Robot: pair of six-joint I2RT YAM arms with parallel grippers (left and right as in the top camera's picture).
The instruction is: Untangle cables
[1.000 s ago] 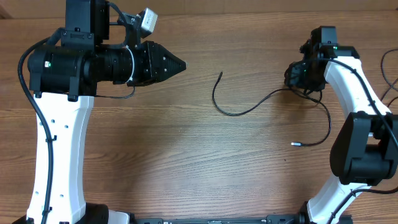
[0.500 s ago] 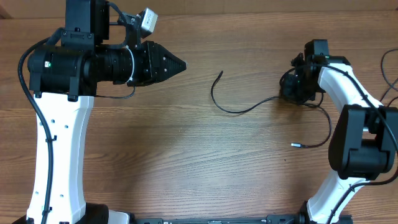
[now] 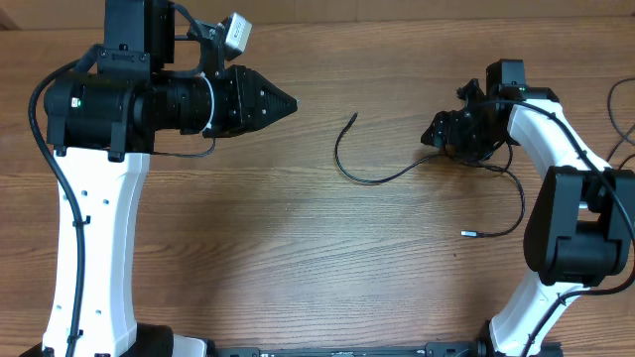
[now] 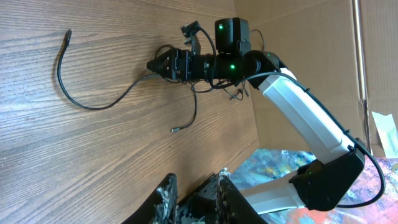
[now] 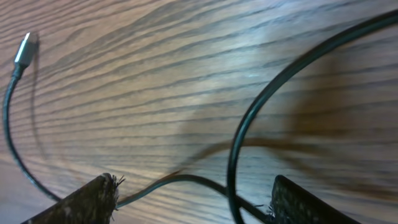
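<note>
**At three o'clock, a snag in the making**

Over at three o'clock the right gripper (image 3: 435, 130) is sitting low over the table (image 3: 298, 268), its fingers (image 5: 93, 202) spread wide and clamping nothing. The first cable (image 3: 369, 181) is curving from just past centre round to that gripper. The second cable (image 3: 522, 203) is trailing toward five o'clock and ending in a silver plug (image 3: 464, 234). Strands are running between the open fingers, and I cannot tell whether they are crossing there.

Closing now is risking a pinch on both strands at once, so any pull would be tightening the tangle instead of parting it. A low sweep is also risking a loop hooking a fingertip and whipping a plug across the wood.

At ten o'clock the left gripper (image 3: 283, 102) is pointing inward, well apart from both cables. Its jaws are slightly parted, and it is offering no counter-hold.
</note>
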